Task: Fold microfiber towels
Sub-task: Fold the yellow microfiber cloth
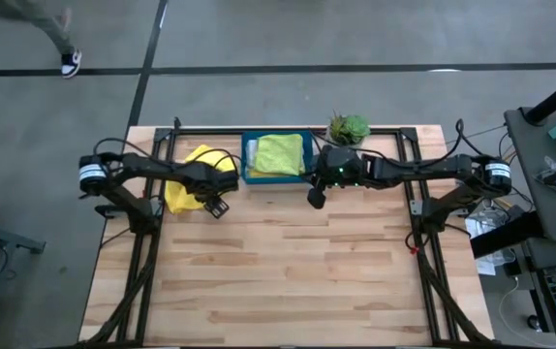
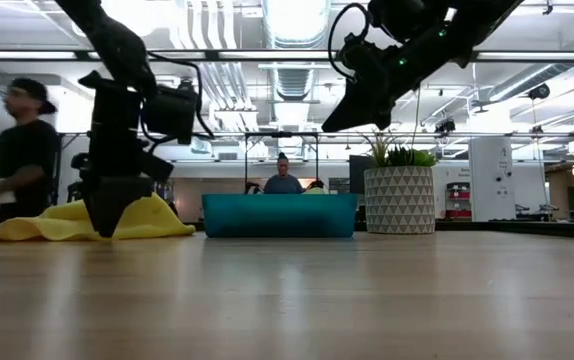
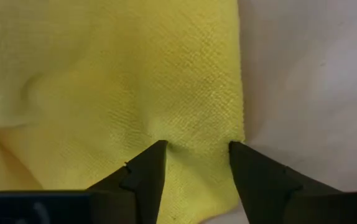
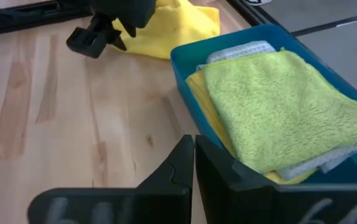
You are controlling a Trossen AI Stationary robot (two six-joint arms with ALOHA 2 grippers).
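The left gripper [image 3: 194,155] stood with fingers parted over the yellow towel [image 3: 116,93], its far edges cut off, while the right gripper [image 4: 194,152] hung closed and empty.

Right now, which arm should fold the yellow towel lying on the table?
Left, probably. Its claw is open, fingers down on the yellow towel near its edge. The right claw is shut and hangs raised near the tray, farther off.

Right wrist view: tray of folded towels, right gripper closed beside it

Right gripper [image 4: 194,163] fingers pressed together above the wooden table [image 4: 54,106], near the teal tray [image 4: 185,68]. Lime green towel [image 4: 272,106] tops the tray's stack. Loose yellow towel [image 4: 172,28] lies beyond, the left gripper [image 4: 94,38] at its edge
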